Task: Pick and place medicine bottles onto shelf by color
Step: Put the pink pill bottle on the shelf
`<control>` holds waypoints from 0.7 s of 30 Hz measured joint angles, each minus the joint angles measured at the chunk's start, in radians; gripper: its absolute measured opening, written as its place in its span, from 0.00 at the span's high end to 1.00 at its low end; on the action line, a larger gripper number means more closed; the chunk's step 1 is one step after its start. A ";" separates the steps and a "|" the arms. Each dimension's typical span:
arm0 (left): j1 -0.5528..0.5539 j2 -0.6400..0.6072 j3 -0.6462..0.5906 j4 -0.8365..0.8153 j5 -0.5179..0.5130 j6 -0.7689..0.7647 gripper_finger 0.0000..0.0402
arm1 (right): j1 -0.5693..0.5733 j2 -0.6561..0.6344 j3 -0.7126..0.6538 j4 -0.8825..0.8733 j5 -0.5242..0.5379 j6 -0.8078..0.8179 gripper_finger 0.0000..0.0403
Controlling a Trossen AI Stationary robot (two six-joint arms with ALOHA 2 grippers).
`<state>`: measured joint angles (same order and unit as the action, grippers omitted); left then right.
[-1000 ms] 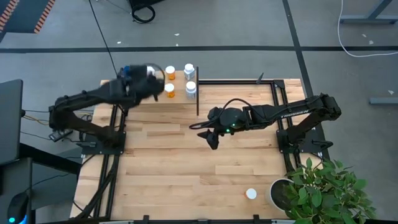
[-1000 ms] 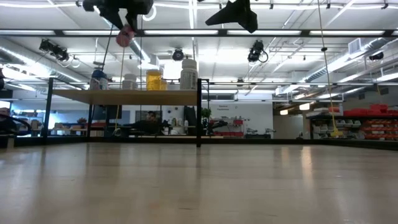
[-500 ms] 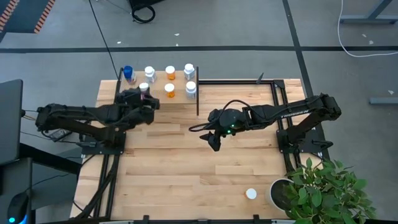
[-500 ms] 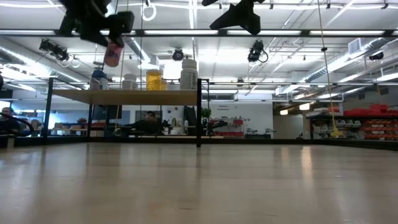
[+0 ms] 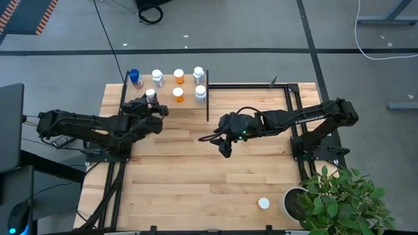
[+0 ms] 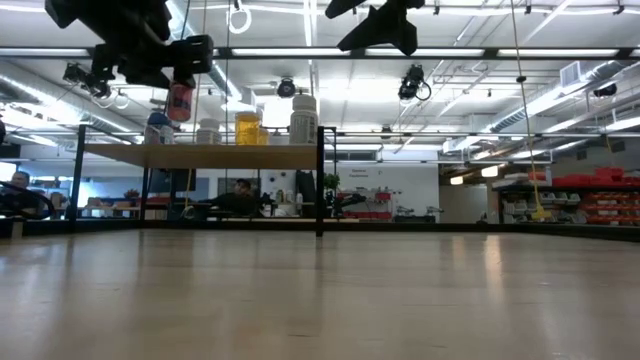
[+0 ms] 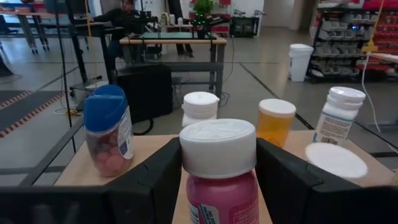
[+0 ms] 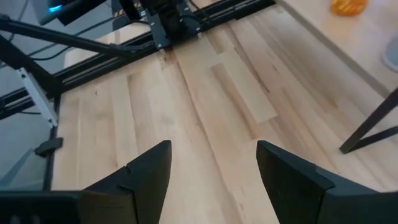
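The shelf [image 5: 166, 103] stands at the table's far left and carries several medicine bottles: a blue-capped one [image 7: 107, 130], a white one [image 7: 200, 109], an orange one [image 7: 275, 121], a labelled white one [image 7: 339, 115] and others. My left gripper [image 5: 150, 103] is over the shelf's near left part, shut on a pink, white-capped bottle [image 7: 219, 168]. My right gripper [image 5: 224, 147] hovers open above the middle of the table, holding nothing. One more white-capped bottle [image 5: 263, 203] stands on the table at the near right. My left gripper pinches the pink bottle's body just below the cap [image 7: 208, 196] between its two fingers, one on each side. The fingers [image 7: 155, 183] come in about level from the table's near side. The bottle [image 6: 180, 100] stands upright, lifted clear above the shelf board.
A black post [image 5: 208, 94] rises at the shelf's right end. A potted plant [image 5: 339, 196] sits at the near right corner. Bare plank tabletop [image 5: 183, 176] lies between the arms and toward the near edge.
My left gripper has sunk and drawn back toward the table's near edge, from above the shelf's middle to its near left part, carrying the pink bottle. The bottle was tilted on the way and now hangs upright, lower and closer to the board.
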<state>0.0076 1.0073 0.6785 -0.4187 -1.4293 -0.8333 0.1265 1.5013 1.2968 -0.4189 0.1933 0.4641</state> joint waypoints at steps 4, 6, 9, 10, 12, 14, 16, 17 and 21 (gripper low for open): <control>0.019 0.015 0.000 0.000 0.000 -0.005 0.53 | 0.000 0.000 0.000 0.001 0.045 0.000 0.40; 0.028 0.015 0.000 0.007 -0.001 0.008 0.53 | 0.000 0.000 0.000 0.000 0.067 0.003 0.40; 0.037 0.025 0.000 0.025 -0.003 0.072 0.52 | 0.000 0.000 0.000 -0.001 0.102 0.011 0.40; 0.041 0.028 0.000 0.026 -0.004 0.094 0.52 | 0.000 0.000 0.000 -0.003 0.112 0.019 0.40; 0.046 0.040 0.000 0.034 -0.011 0.108 0.53 | 0.000 0.000 -0.002 -0.011 0.133 0.034 0.40; 0.056 0.067 0.000 0.050 -0.011 0.107 0.53 | -0.003 -0.001 -0.017 -0.012 0.156 0.035 0.40; 0.067 0.095 0.000 0.081 -0.013 0.108 0.53 | -0.010 -0.001 -0.037 -0.027 0.165 0.042 0.40; 0.075 0.113 0.002 0.097 -0.018 0.109 0.53 | -0.015 -0.001 -0.046 -0.034 0.165 0.052 0.40; 0.118 0.197 0.000 0.130 -0.026 0.089 0.53 | -0.042 -0.001 -0.081 -0.056 0.165 0.073 0.40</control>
<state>0.1257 1.2045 0.6788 -0.2887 -1.4550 -0.7446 0.0848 1.5005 1.2160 -0.4749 0.3584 0.5369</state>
